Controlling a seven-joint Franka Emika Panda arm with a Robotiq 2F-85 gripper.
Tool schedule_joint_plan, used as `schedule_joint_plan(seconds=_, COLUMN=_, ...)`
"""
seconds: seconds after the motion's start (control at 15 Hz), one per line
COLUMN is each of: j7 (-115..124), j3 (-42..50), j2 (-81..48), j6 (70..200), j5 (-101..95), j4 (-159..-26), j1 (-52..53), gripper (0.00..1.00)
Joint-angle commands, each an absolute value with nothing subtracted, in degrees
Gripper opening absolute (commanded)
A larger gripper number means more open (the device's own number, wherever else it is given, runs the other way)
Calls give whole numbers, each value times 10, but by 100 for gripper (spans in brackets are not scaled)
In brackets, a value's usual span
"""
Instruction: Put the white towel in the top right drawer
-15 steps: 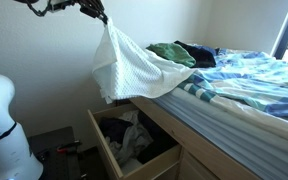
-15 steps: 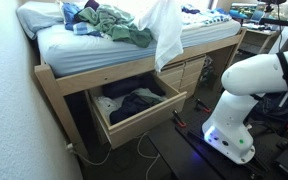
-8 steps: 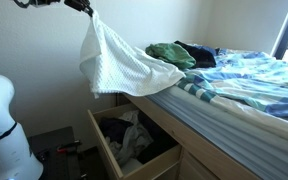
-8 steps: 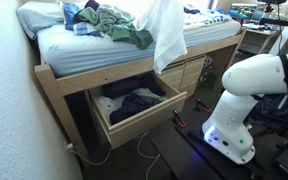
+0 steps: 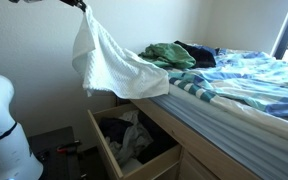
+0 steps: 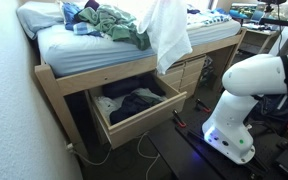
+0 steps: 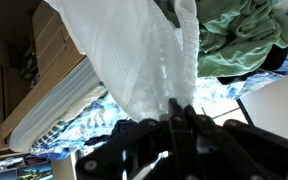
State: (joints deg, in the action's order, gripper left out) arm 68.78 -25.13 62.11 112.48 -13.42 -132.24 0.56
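The pincer [image 7: 179, 116] is pressed together on the white towel [image 5: 109, 65] (top corner). The towel hangs against the bed [image 5: 234, 115] edge, above the open left drawer [image 6: 144, 116].

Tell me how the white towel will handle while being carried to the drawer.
Probably floppy: the white towel hangs in folds from the fingers. Likely light, since one pinched corner lifts it. Its tail drapes on the bed, so it may drag or snag.
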Motion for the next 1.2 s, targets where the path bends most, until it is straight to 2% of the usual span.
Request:
schedule_joint_plan(seconds=0.0, j7=669, j3=-262, j2=631, j6=1098, j5=-127, j4=-1292, j1=0, gripper=1)
schedule_joint_plan(seconds=0.27, j7=668, j3=-265, j2=628, j6=1098, j5=-124, j4=-1287, j1=0, gripper=1)
schedule_joint_plan(seconds=0.6, j7=674, j3=-248, j2=610, j6=1152, j5=-100, j4=-1347, j1=10, gripper=1)
schedule_joint_plan(seconds=1.13, j7=685, j3=-231, j2=561, j6=1315, j5=-41, j4=-1491, j1=9, gripper=1)
